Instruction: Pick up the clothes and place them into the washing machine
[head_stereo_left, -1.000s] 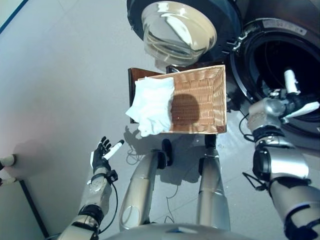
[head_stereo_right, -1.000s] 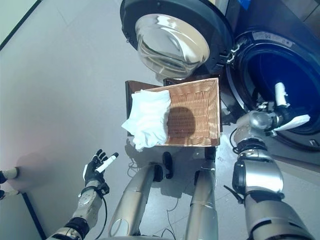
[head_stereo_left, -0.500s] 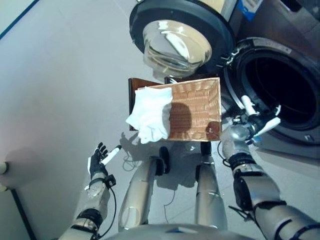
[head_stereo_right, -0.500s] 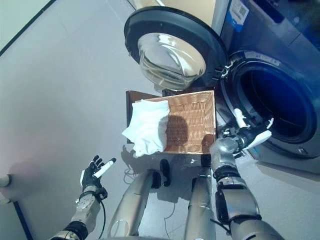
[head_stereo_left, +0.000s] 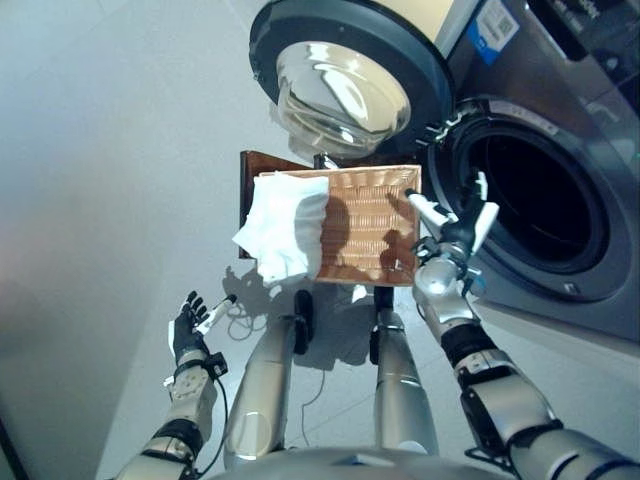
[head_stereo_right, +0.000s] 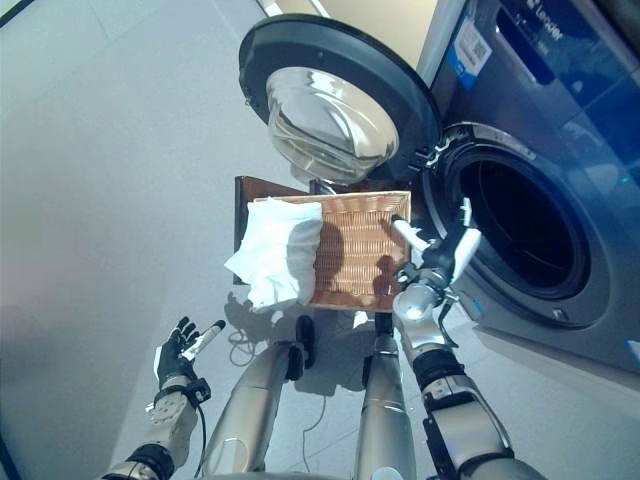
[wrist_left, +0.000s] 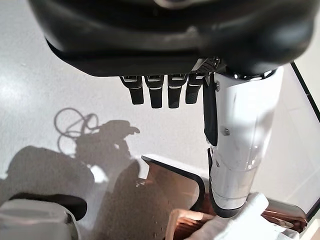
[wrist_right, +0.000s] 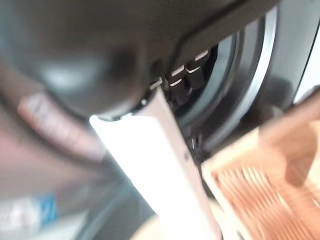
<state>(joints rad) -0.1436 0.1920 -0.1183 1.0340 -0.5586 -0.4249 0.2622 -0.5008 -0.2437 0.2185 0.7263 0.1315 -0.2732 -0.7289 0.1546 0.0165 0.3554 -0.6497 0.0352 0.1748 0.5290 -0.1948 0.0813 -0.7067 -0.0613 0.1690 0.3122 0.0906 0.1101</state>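
A white cloth (head_stereo_left: 280, 225) lies in the left part of the shallow wicker basket (head_stereo_left: 372, 228) and hangs over its left edge. The basket rests on a low dark brown box (head_stereo_left: 247, 172) in front of the washing machine. The machine's drum opening (head_stereo_left: 530, 205) is dark and its round door (head_stereo_left: 345, 80) stands open. My right hand (head_stereo_left: 450, 235) is open and empty, raised between the basket's right edge and the drum opening. My left hand (head_stereo_left: 190, 325) is open and empty, low over the floor at the left. The cloth also shows in the left wrist view (wrist_left: 235, 225).
The open door hangs just behind the basket. The machine's grey front (head_stereo_right: 560, 90) fills the right side. Pale floor (head_stereo_left: 110, 180) stretches to the left of the box. The right wrist view shows the basket's weave (wrist_right: 270, 200) next to the drum's rim (wrist_right: 250, 85).
My right hand has drawn back from the drum opening to the basket's right edge, still empty. The camera has shifted. The cloth, the basket and my left hand are as before.
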